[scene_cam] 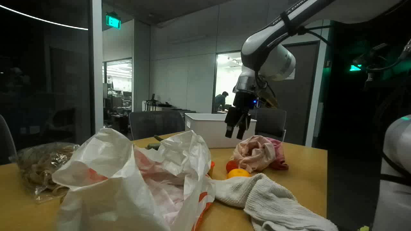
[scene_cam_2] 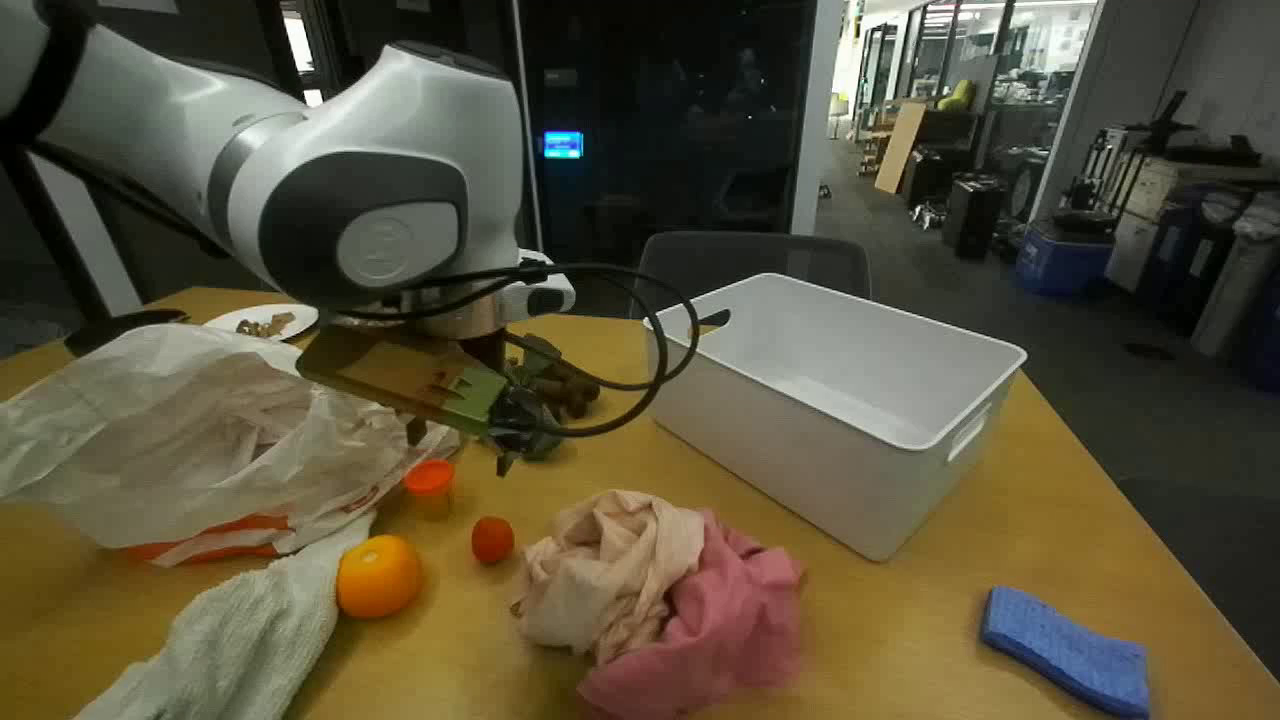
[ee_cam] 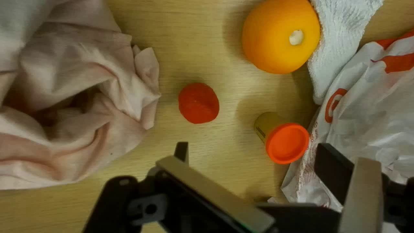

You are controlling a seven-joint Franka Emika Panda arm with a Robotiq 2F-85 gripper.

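Working from the left of my wrist view, I first meet the crumpled pink cloth [ee_cam: 97,119] on the counter [ee_cam: 155,26]. Near it but apart lies a small red ball [ee_cam: 198,103], ahead of my hand [ee_cam: 255,161] and to the left of the middle of its gap. The two fingers [ee_cam: 334,173] are spread wide, hanging above the counter. Just ahead of that gap, over toward the finger on the right of this view, stands the orange-lidded jar [ee_cam: 281,138]. Farther out from the hand, beyond the jar, an orange [ee_cam: 278,35] sits up against a white towel [ee_cam: 334,38]. The plastic bag [ee_cam: 368,123] takes up the right side, partly hidden behind that same finger; whether the jar touches it, I can't tell. In an exterior view I see the arm [scene_cam_2: 390,190], the white bin [scene_cam_2: 790,440] to its right, and a blue sponge [scene_cam_2: 1065,650] farthest right.
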